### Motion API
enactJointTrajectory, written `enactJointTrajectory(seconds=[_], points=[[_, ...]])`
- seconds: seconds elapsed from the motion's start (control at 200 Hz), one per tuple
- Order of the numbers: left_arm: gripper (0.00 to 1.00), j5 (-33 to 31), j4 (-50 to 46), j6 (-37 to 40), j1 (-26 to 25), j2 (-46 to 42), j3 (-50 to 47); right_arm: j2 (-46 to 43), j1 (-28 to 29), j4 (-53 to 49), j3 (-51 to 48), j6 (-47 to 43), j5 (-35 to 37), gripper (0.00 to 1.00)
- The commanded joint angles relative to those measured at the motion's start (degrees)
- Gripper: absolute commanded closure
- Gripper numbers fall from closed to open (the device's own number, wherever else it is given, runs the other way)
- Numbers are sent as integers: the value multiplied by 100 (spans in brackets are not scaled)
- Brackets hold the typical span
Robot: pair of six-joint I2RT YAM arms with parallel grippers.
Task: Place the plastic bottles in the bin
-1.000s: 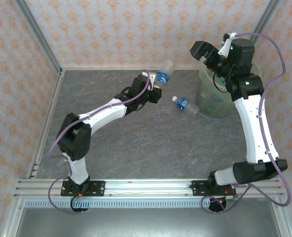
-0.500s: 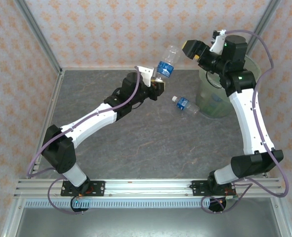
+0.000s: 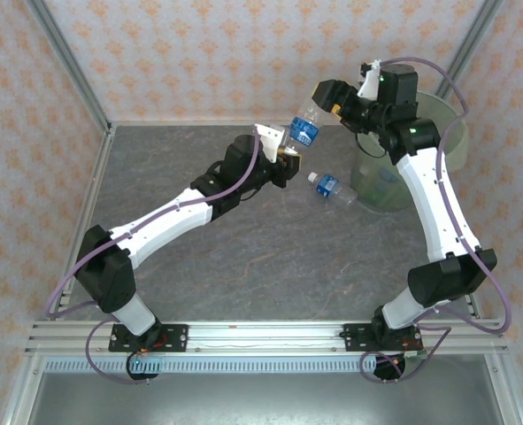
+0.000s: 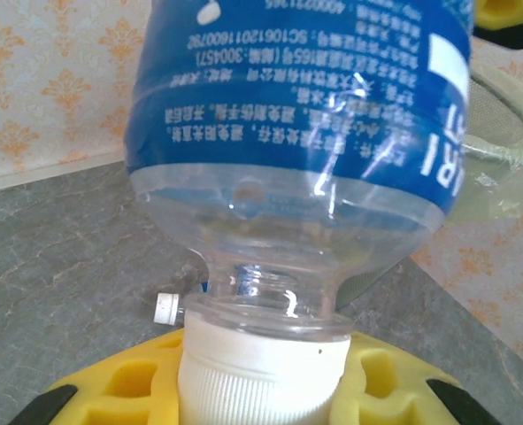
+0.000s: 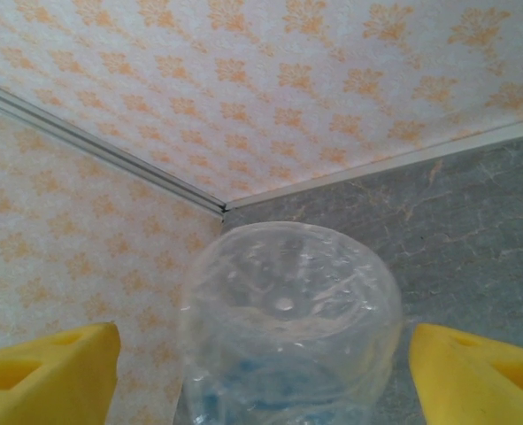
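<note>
- Two bottles are on record here. The held bottle point(image 3: 304, 130) is up off the table point(image 3: 270, 257), raised at the rear between my two arms. The second bottle point(image 3: 332, 188) lies on its side on the table, just beside the near wall of the bin point(image 3: 376, 186).
- Left gripper point(image 3: 288, 152): clamped on the held bottle's white cap point(image 4: 261, 381), with a yellow pad to either side of it. The body sticks out beyond my fingers, tilted up towards my right arm.
- Right gripper point(image 3: 323, 99): jaws wide. In its wrist view the bottle's clear base sits between the yellow pads point(image 5: 49, 363), with a gap showing on both sides. I can confirm no contact.
- Bin: stands at the right rear of the table, partly behind my right arm. Its contents cannot be made out from here.
- Step in hand, as I judge it: a hand-over from left to right. The receiving jaws bracket the base but have not closed on it.
- Next move calls for:
  - closing the right jaws squarely across the base; the wall looks thin and round, so it may dent or slide
  - opening the left jaws off the cap only once that grip is firm
  - carrying the bottle over the bin's rim and letting it go there
- Outstanding: the second bottle on the table is yet to be collected.
</note>
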Motion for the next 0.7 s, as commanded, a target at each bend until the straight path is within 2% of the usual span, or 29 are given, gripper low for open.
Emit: enactJointTrajectory(seconds=[0.0,0.23,0.405,0.581,0.691], points=[[81,-34,97,152,-72,-313,187,10,38,-168,137,-32,343,15],[81,-9,58,271,-163,-297,256,18,40,35,-19,83,-96,17],[81,-9,-17,306,-194,-271,311,82,55,43,-29,86,-546,28],[81,-19,-42,303,-199,-258,337,68,58,-42,6,83,-607,37],[76,-81,-57,268,-200,-268,347,16,58,-34,89,147,-519,42]])
